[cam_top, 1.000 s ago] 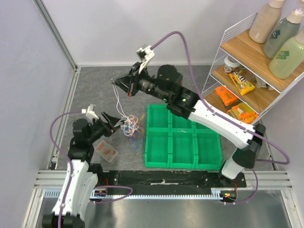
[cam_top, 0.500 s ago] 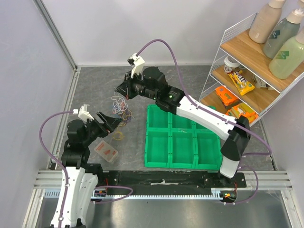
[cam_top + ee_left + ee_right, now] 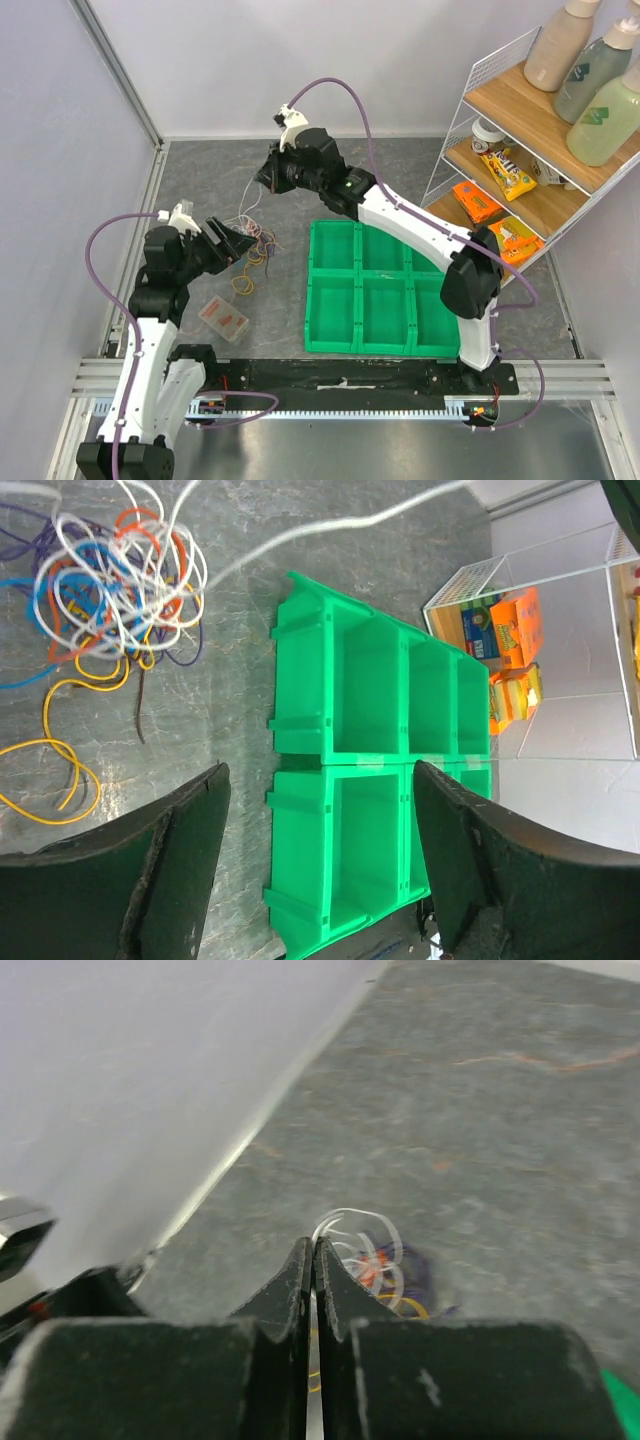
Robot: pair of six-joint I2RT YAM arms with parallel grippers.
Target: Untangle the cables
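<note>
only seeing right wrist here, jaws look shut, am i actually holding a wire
observer: yes. In the top view a white wire runs from the right gripper down to the bundle of cables.
operator: wheres the left one
observer: The left gripper is on the near side of the bundle, jaws wide open with nothing between them.
operator: anything pulled out yet
observer: A yellow loop lies on the table nearer the arms than the bundle. I can't tell if it is fully free.
</note>
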